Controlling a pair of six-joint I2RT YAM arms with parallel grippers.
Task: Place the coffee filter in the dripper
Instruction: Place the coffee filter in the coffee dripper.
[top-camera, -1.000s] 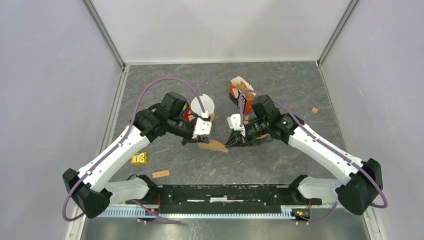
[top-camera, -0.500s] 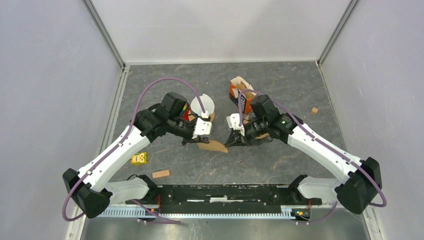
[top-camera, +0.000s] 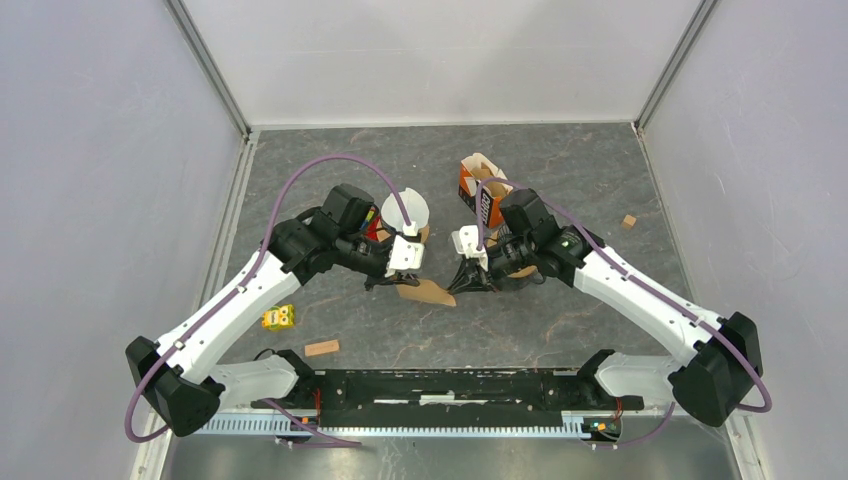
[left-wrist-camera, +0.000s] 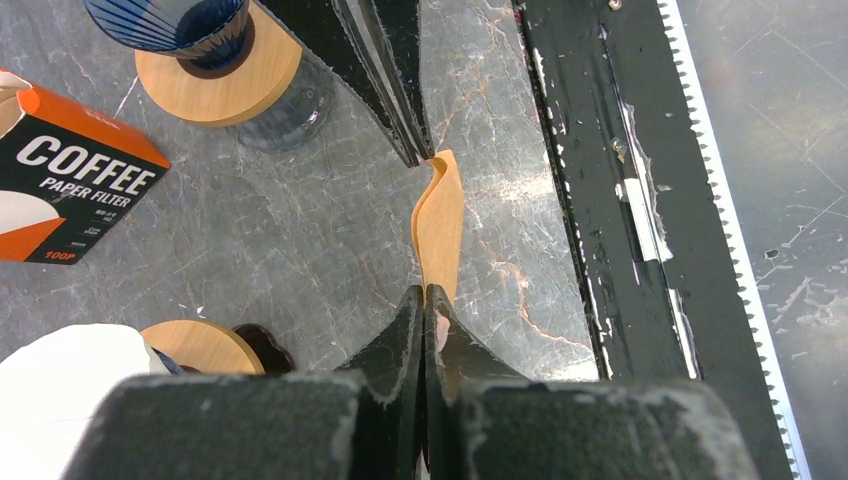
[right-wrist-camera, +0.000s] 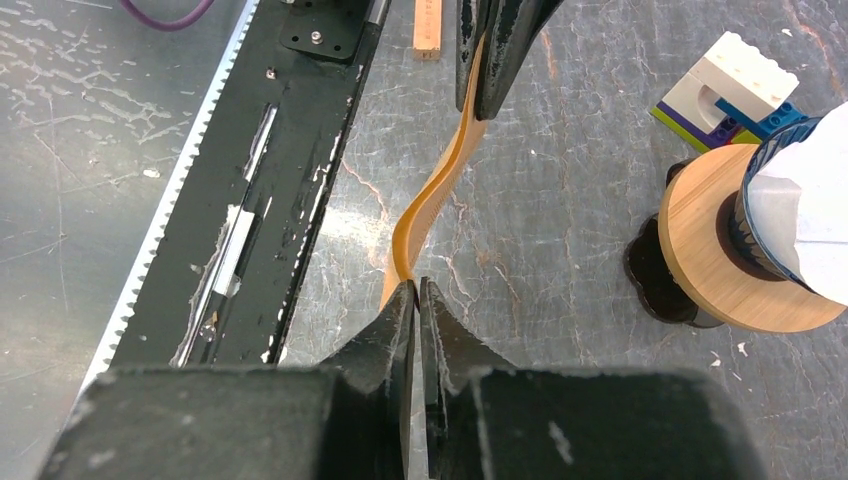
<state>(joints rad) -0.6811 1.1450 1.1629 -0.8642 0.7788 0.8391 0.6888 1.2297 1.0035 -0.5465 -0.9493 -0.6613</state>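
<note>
A brown paper coffee filter (top-camera: 428, 292) hangs edge-on between both grippers, well above the table, and bends in an S curve (left-wrist-camera: 440, 215) (right-wrist-camera: 428, 195). My left gripper (top-camera: 405, 283) (left-wrist-camera: 425, 293) is shut on one end. My right gripper (top-camera: 460, 287) (right-wrist-camera: 418, 288) is shut on the other end. An empty blue dripper (left-wrist-camera: 170, 20) stands on a wooden ring (left-wrist-camera: 215, 80), mostly hidden under my right arm in the top view. A second dripper (top-camera: 405, 212) (right-wrist-camera: 790, 200), with a white filter in it, stands just behind my left gripper.
An orange coffee filter box (top-camera: 480, 190) (left-wrist-camera: 60, 175) lies open behind my right gripper. A yellow toy (top-camera: 278, 317) and a wooden block (top-camera: 321, 348) lie at the front left. A small wooden piece (top-camera: 628, 221) lies at the right. The black base rail (top-camera: 450, 385) runs along the near edge.
My right gripper has moved slightly left toward the left gripper, so the brown filter between them is more buckled. The left arm has barely moved.
</note>
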